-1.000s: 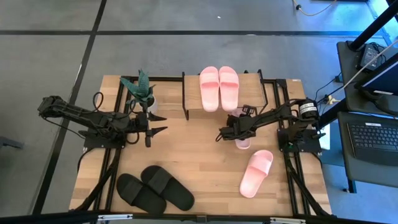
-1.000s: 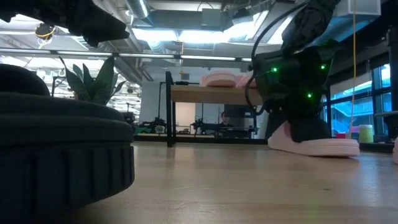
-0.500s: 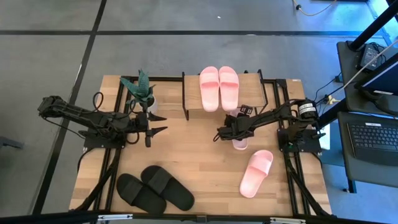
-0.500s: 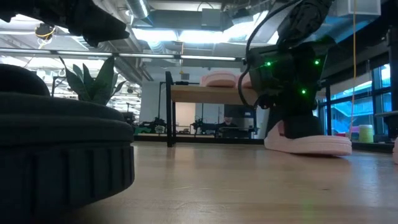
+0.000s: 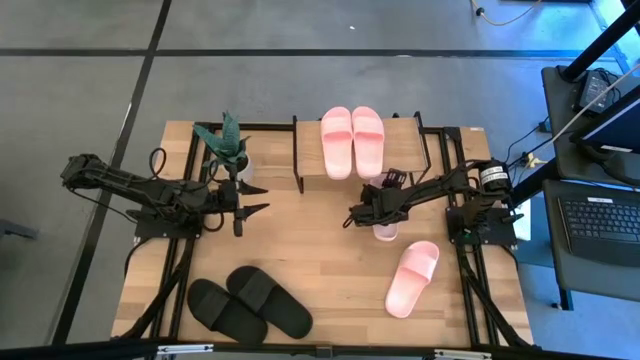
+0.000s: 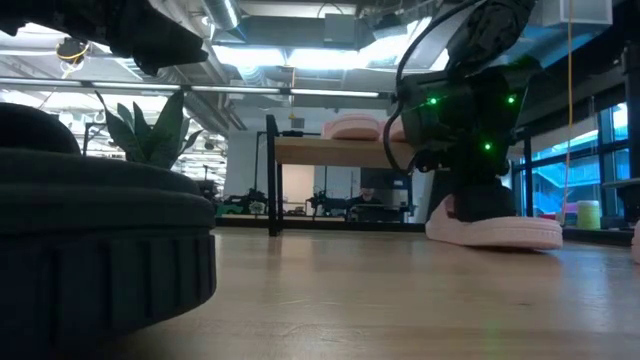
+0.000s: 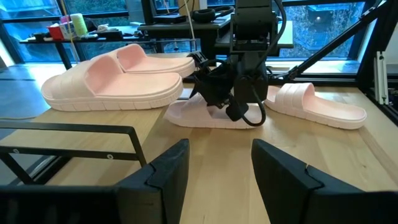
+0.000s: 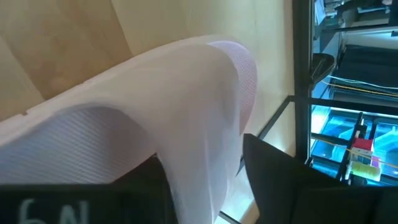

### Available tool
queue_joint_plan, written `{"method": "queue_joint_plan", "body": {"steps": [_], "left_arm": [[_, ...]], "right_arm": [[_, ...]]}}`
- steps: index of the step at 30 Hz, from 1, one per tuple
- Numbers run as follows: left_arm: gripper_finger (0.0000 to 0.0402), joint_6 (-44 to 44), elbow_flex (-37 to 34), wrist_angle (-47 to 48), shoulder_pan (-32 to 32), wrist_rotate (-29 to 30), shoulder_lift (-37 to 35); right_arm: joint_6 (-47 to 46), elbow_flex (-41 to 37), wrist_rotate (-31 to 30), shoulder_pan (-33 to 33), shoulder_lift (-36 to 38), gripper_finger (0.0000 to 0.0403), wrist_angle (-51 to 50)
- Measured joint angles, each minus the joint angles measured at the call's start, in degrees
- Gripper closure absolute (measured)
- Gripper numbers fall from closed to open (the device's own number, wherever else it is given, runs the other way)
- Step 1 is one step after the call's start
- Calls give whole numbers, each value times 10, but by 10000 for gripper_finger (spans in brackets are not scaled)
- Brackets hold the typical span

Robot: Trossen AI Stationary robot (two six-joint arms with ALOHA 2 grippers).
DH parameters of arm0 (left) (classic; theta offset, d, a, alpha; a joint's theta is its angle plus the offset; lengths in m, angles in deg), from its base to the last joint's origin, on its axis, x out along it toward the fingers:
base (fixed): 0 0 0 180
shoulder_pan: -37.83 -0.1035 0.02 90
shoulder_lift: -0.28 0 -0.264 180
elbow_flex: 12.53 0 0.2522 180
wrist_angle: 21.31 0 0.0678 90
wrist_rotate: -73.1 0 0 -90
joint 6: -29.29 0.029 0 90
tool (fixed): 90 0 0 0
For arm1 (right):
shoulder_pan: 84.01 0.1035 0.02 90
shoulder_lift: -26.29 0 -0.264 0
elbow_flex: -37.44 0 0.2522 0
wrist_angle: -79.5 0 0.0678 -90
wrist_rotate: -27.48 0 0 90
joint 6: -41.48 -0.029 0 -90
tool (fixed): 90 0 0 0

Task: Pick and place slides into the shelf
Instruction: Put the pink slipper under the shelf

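From above, the right gripper (image 5: 362, 213) sits over a pink slide (image 5: 383, 229) lying on the table (image 5: 330, 260) just in front of the shelf (image 5: 405, 135). A pink pair (image 5: 352, 141) rests on the shelf's top board at twelve o'clock. Another pink slide (image 5: 412, 278) lies at four o'clock, and the black pair (image 5: 250, 302) at seven. The left gripper (image 5: 252, 199) hovers at nine o'clock, fingers spread and empty, beside a potted plant (image 5: 226, 144).

At table level, the right arm hides the middle of that slide (image 6: 495, 231), which lies flat.

The left wrist view shows the right gripper (image 7: 244, 113) down on the slide (image 7: 205, 116).

The right wrist view shows its fingers (image 8: 283, 180) straddling the strap (image 8: 199, 112); I cannot tell whether they pinch it.
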Motion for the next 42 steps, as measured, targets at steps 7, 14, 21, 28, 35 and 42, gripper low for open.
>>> {"method": "queue_joint_plan", "body": {"steps": [7, 14, 21, 28, 35, 42], "left_arm": [[235, 0, 0, 0, 0, 0, 0], [235, 0, 0, 0, 0, 0, 0], [235, 0, 0, 0, 0, 0, 0], [235, 0, 0, 1, 0, 0, 0], [235, 0, 0, 18, 0, 0, 0], [235, 0, 0, 19, 0, 0, 0]], "right_arm": [[0, 0, -1, 6, 0, 184, -1], [-5, 0, -1, 23, 0, 170, -20], [-66, 26, -1, 48, 0, 170, -90], [-105, 91, 62, 99, 0, 170, -167], [-49, 179, 177, 169, 1, 170, -169], [3, 233, 376, 205, 2, 170, -102]]}}
